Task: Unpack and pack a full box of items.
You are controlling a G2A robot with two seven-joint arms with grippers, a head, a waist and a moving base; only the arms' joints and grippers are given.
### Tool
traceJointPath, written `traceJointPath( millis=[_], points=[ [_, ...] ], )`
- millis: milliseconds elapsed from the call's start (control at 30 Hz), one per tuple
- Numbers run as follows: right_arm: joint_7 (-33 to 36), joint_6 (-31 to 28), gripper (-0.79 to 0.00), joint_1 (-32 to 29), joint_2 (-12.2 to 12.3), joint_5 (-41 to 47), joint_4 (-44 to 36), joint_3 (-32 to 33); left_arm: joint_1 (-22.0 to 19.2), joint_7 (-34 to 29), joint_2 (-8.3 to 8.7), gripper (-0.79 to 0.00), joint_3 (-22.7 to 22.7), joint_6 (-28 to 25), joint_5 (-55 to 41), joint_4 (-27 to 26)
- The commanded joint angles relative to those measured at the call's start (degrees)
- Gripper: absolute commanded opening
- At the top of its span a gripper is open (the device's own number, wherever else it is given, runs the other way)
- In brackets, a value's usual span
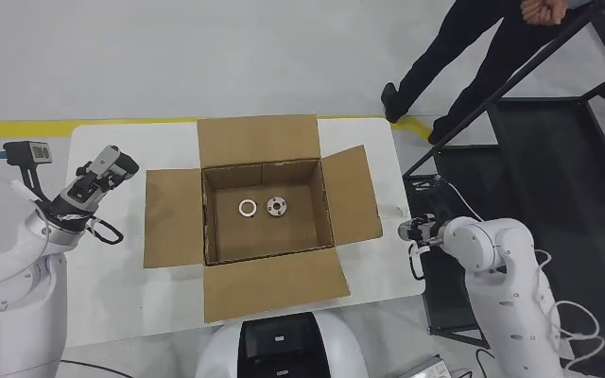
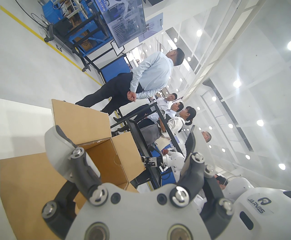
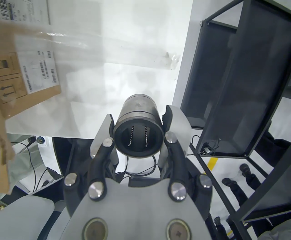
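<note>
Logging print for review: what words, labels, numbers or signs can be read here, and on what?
White label on the cardboard box: barcodes and print, too small to read.
Second label, also barcoded: too small to read.
Arrow symbols printed on the box: no words.
Wall screen in the room behind: text too small.
Metal cylinder in the right gripper: no marking visible.

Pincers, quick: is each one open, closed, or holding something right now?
Left pincer: open, holding nothing.
Right pincer: closed on a metal cylinder.
</note>
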Motion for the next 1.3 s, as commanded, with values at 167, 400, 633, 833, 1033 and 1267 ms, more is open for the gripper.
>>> traceJointPath(
  millis=[167, 400, 633, 833, 1033, 1267],
  points=[
    [-7.2, 3.6, -0.785, 0.8, -0.4, -2.1, 7.5, -3.9, 0.0, 0.0, 0.00, 0.000, 0.0, 0.0, 0.0, 0.0],
    [-10.0, 5.7, -0.785, 2.8, -0.6, -2.7, 12.8, -5.4, 0.0, 0.0, 0.00, 0.000, 0.0, 0.0, 0.0, 0.0],
    [-11.9, 6.9, -0.785, 6.0, -0.9, -2.0, 17.7, -7.8, 0.0, 0.0, 0.00, 0.000, 0.0, 0.0, 0.0, 0.0],
    [-13.8, 7.9, -0.785, 8.9, -1.1, -1.9, 21.9, -9.0, 0.0, 0.0, 0.00, 0.000, 0.0, 0.0, 0.0, 0.0],
    [-14.5, 8.6, -0.785, 10.8, -1.2, -1.5, 26.0, -9.5, 0.0, 0.0, 0.00, 0.000, 0.0, 0.0, 0.0, 0.0],
    [-16.7, 10.6, -0.785, 13.7, -1.7, 0.7, 30.4, -10.4, 0.0, 0.0, 0.00, 0.000, 0.0, 0.0, 0.0, 0.0]
  ],
)
